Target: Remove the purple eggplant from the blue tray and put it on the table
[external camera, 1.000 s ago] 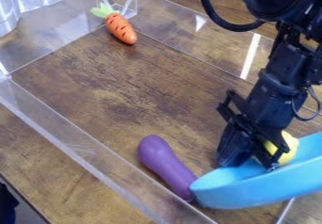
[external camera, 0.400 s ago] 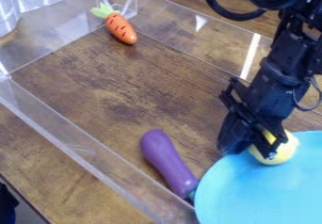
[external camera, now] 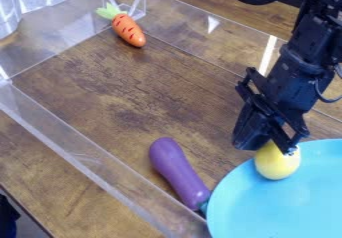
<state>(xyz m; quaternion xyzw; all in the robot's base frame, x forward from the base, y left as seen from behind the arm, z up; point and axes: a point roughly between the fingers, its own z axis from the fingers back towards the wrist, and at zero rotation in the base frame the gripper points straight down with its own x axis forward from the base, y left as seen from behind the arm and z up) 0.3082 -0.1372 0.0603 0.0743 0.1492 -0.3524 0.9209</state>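
The purple eggplant (external camera: 178, 173) lies on the wooden table (external camera: 147, 97), left of the blue tray (external camera: 287, 210). Its lower end reaches the tray's rim. The tray lies flat in the bottom right corner and is partly cut off by the frame. My gripper (external camera: 259, 142) hangs just above the tray's upper left edge, pointing steeply down. It is open, with its fingers spread apart. A yellow lemon (external camera: 278, 163) sits on the tray right beside the fingertips.
An orange carrot (external camera: 127, 28) lies at the far left of the table. Low clear acrylic walls (external camera: 80, 147) run around the tabletop, one of them close in front of the eggplant.
The blue tray was tilted up at its near side and now lies flat. My gripper has risen a little off its rim, and more of the lemon shows.
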